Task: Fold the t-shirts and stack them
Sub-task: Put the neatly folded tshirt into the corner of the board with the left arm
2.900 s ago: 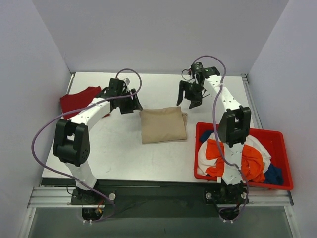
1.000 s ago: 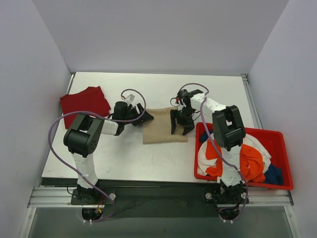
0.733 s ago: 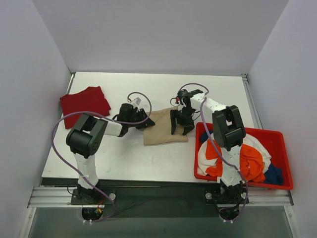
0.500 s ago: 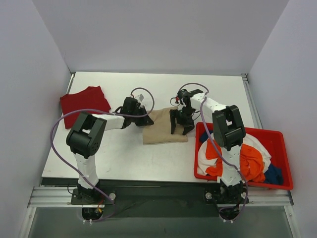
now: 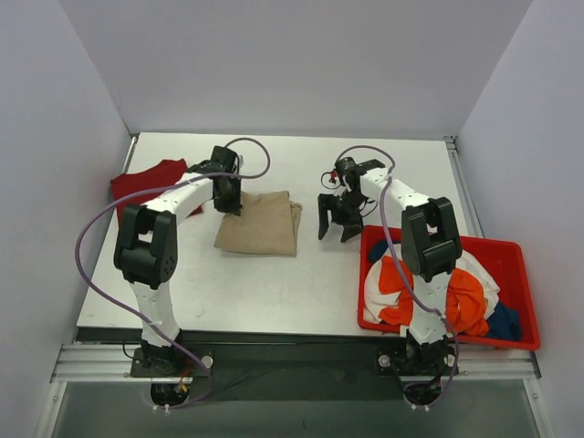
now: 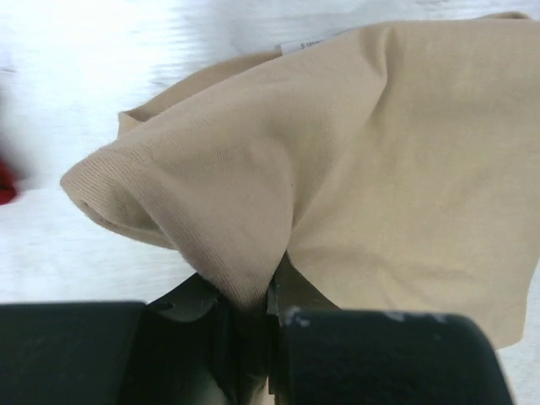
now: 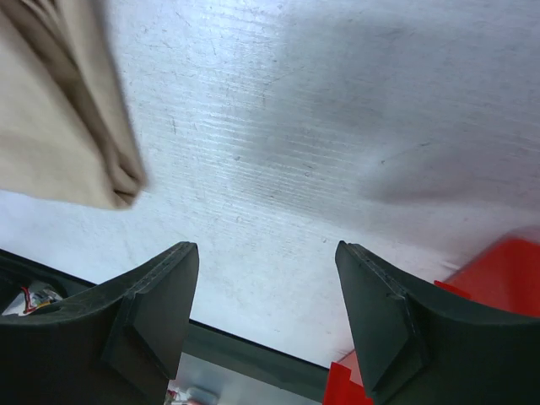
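A folded beige t-shirt lies mid-table, left of centre. My left gripper is shut on its far left corner, and in the left wrist view the beige t-shirt bunches into the jaws of that gripper. A folded dark red t-shirt rests at the far left. My right gripper hangs open over bare table just right of the beige shirt. In its own view that gripper holds nothing, and the beige t-shirt shows at the upper left. Orange, white and blue t-shirts are heaped in the bin.
The red plastic bin sits at the table's front right corner, close to my right gripper; its corner shows in the right wrist view as the red bin. Grey walls close in the back and both sides. The table's front edge runs above the rail.
My left gripper has closed on the beige t-shirt's left corner and dragged it leftward across the table. My right gripper let the shirt slide away and is now lower, staying open.
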Tool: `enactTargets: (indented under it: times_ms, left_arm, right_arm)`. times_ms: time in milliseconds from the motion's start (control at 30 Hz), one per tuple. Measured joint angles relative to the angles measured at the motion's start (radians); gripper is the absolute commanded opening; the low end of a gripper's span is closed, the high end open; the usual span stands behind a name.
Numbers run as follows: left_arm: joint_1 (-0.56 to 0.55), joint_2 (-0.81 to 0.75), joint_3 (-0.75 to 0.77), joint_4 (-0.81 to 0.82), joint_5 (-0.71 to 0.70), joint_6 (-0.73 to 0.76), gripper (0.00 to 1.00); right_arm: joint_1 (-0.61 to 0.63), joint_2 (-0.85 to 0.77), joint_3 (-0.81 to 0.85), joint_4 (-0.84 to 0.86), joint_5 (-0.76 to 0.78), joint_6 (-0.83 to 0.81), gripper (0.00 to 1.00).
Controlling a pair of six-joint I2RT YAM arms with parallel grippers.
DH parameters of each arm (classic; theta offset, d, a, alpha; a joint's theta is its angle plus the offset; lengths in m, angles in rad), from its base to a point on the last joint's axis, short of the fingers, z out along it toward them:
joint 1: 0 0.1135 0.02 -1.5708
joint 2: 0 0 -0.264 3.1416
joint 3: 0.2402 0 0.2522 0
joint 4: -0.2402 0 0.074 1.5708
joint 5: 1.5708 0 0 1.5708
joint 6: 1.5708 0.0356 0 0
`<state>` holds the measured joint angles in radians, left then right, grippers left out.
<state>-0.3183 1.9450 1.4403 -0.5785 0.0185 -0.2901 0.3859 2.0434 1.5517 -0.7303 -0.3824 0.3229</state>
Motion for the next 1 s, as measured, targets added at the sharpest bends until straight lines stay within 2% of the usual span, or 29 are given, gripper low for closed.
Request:
enactTargets:
  times_ms: [367,600,867,1000]
  left_arm:
    - [0.065,0.0,0.275,-0.25,-0.129,0.173,0.0]
    - [0.101,0.022,0.453,-0.316,-0.154,0.239,0.0]
    - [0.163,0.132,0.667,-0.39,-0.153,0.302,0.0]
    - [0.188,0.153,0.718,-0.41,-0.143,0.313,0.0]
  right_arm:
    - [-0.012,-0.01,0.0,-0.011,-0.01,-0.001,0.67]
    - [-0.012,-0.011,-0.02,-0.011,-0.017,-0.01,0.67]
    - [-0.01,-0.039,-0.073,-0.013,-0.034,-0.011,0.67]
    - [-0.012,-0.06,-0.088,-0.015,-0.033,-0.012,0.67]
